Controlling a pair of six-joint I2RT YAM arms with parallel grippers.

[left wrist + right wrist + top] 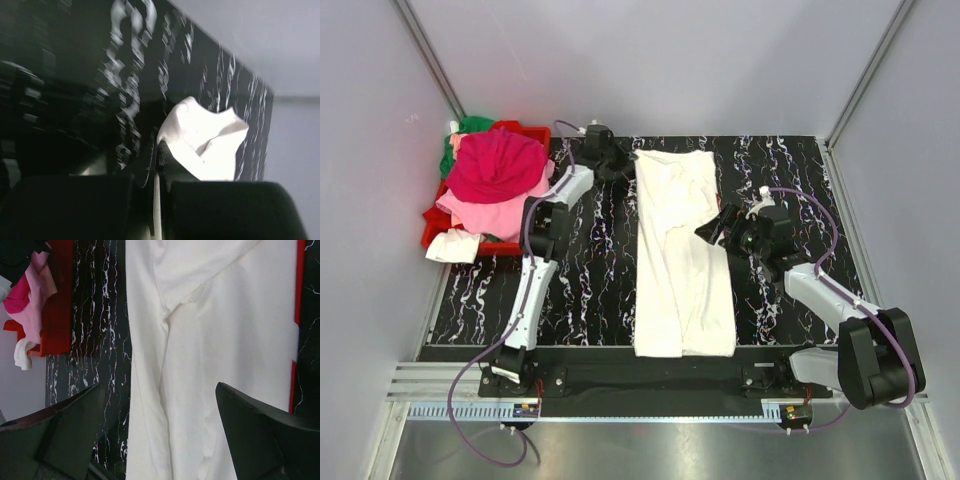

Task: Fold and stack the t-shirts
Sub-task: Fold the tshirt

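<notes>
Since my left gripper (157,150) is clamped on the far left corner of the white t-shirt (680,260), a long strip lying mid-bench (580,290), I'd lift only slightly; my right gripper (715,228), fingers apart, hovers at the shirt's right edge and should pinch the far right corner, so both draw the fold evenly

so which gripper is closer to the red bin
Left. The left gripper is at the white shirt's edge facing the bin; the right gripper is at the shirt's opposite edge.
</notes>
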